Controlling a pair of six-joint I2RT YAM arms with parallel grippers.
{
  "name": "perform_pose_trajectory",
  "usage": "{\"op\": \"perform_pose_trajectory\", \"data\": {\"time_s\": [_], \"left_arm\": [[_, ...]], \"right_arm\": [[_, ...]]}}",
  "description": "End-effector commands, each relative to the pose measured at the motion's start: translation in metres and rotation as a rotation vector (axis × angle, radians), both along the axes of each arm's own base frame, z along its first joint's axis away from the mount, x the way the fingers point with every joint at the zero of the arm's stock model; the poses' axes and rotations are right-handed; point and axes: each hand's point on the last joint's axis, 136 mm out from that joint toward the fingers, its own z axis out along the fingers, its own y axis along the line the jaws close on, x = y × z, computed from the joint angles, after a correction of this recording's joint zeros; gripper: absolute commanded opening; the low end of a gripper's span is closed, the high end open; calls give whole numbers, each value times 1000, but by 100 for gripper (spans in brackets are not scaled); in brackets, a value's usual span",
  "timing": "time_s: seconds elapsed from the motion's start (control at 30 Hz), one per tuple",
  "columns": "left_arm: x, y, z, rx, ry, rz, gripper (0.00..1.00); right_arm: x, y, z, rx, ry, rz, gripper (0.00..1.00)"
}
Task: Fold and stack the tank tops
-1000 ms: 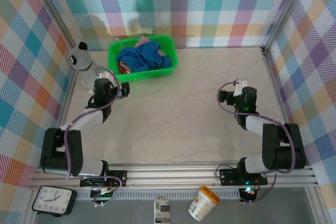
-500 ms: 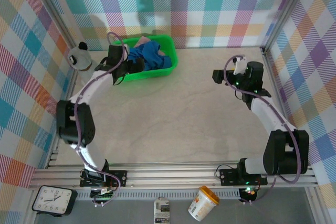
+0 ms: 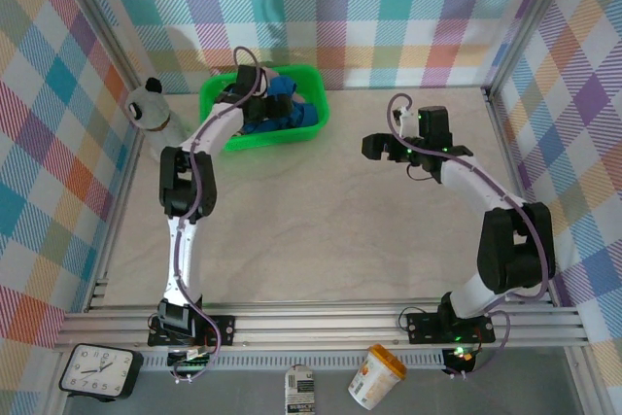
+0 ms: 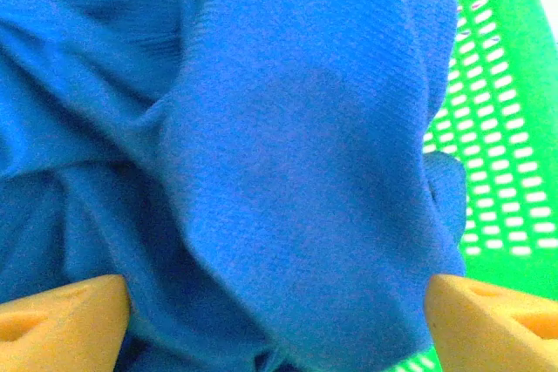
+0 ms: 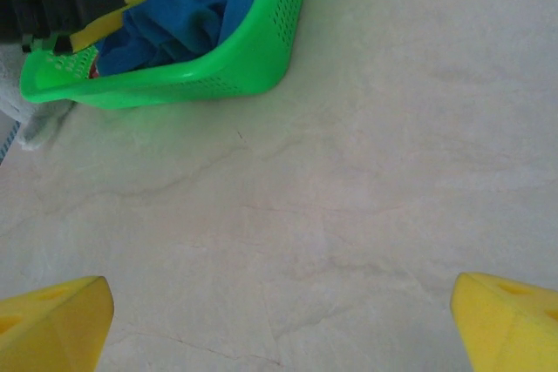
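Your left gripper [image 4: 277, 315] hangs with jaws spread wide, directly over the blue tank top [image 4: 288, 128]; that top lies bunched in the green basket [image 3: 292, 133] at the table's [image 3: 321, 230] 11 o'clock corner. In the left wrist view its main ridge runs roughly 12 to 6, and your fingertips sit at 9 and 3, so closing would likely pinch across it; it has no clear long axis beyond that fold. Your right gripper [image 3: 379, 148] is also wide and empty over bare table; the basket lies at its 10 o'clock, well apart, so the left arm is nearer.
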Motion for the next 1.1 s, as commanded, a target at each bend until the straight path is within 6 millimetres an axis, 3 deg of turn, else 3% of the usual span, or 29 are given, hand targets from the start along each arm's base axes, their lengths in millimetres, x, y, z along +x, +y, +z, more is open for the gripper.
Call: {"op": "perform_pose_trajectory", "data": {"time_s": [0.0, 0.1, 0.13, 0.17, 0.43, 0.67, 0.83, 0.97, 1.07], "left_arm": [[6, -14, -3, -53, 16, -8, 65], [10, -25, 10, -113, -25, -44, 17], [10, -29, 19, -133, -40, -59, 7], [9, -31, 29, -146, -57, -72, 5], [-32, -37, 119, -182, -166, -139, 0], [-78, -25, 233, -178, -335, -173, 0], [-124, -34, 309, -167, -431, -233, 0], [-165, -50, 349, -212, -478, -283, 0], [-198, -68, 358, -255, -455, -312, 0]], "right_arm": [[3, 4, 5, 12, 14, -4, 99], [0, 4, 3, 7, 21, 5, 99], [0, 4, 3, 3, 21, 5, 98], [-1, 3, 2, -4, 21, 6, 98], [-7, 1, 1, -3, 10, 0, 96], [-6, 7, 14, 57, -13, 10, 96], [-10, 11, 37, 92, -66, 28, 95], [-20, 13, 59, 104, -121, 64, 95], [-33, 12, 73, 87, -157, 93, 95]]}}
